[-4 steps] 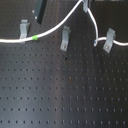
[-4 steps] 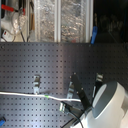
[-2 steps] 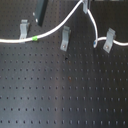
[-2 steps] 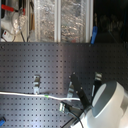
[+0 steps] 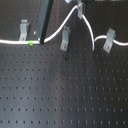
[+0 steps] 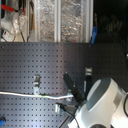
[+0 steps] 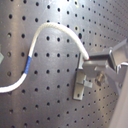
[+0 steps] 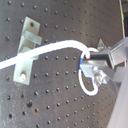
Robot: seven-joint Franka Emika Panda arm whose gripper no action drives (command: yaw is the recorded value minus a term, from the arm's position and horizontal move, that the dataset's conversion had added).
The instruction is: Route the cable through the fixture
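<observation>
The white cable runs from the first exterior view's left edge past its green band, climbs to my gripper at the top, then drops and loops to the right fixture. The gripper is shut on the cable close to a metal fixture. A blue band marks the cable beyond its arc. In the second wrist view the cable crosses in front of another fixture and reaches the gripper, with a small loop hanging below.
Two more metal fixtures stand on the black perforated board. A dark slanted bar leans over the board near the green band. The white arm body fills the second exterior view's lower right. Cluttered shelves stand behind.
</observation>
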